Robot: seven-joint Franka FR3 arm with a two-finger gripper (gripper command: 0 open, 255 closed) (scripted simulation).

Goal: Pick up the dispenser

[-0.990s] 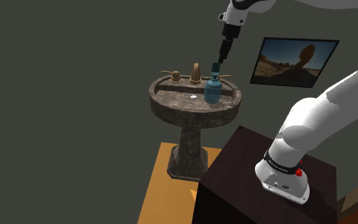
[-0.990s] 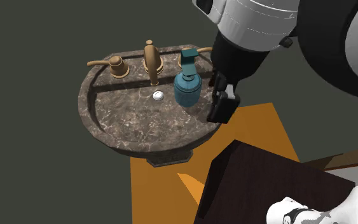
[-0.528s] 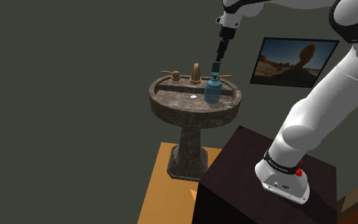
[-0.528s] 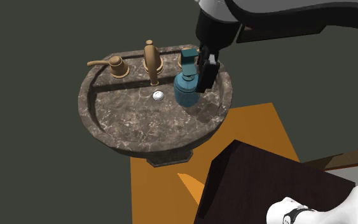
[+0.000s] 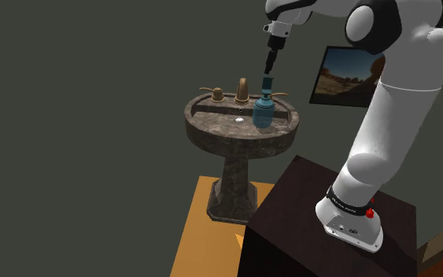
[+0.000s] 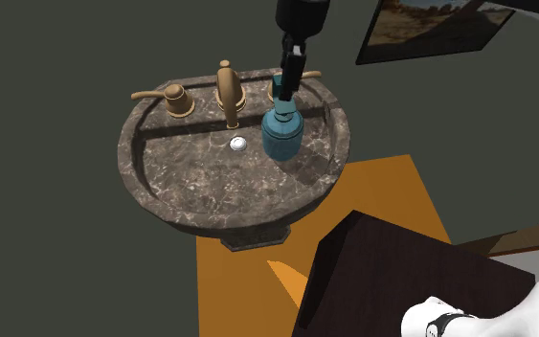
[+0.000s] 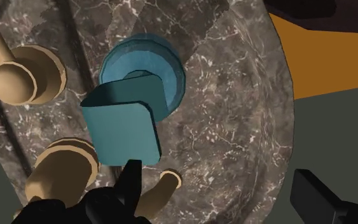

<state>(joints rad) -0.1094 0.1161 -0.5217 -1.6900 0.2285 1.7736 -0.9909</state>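
Observation:
The dispenser (image 5: 263, 111) is a teal-blue round bottle with a square pump head. It stands upright on the back part of a dark marbled pedestal sink (image 5: 212, 134), to the right of the brass faucet in the shoulder view. My gripper (image 5: 269, 69) hangs straight down just above the pump head (image 6: 282, 88), its tips close over it (image 6: 289, 91). Seen from the wrist, the gripper (image 7: 225, 191) is open; the dispenser (image 7: 142, 73) lies beyond one fingertip (image 7: 131, 178), off the gap between the fingers, touched by neither.
A brass faucet (image 6: 226, 91) and a lever handle (image 6: 171, 99) stand along the sink's back rim (image 6: 162, 201); another handle sits behind the dispenser. An orange mat (image 5: 204, 236) lies under the pedestal. My dark stand (image 5: 290, 228) is close by, and a framed picture (image 5: 365, 75) hangs on the wall.
The gripper has swung from higher up and nearer the cameras, toward the wall and down until it sits over the pump head. The dispenser has not moved.

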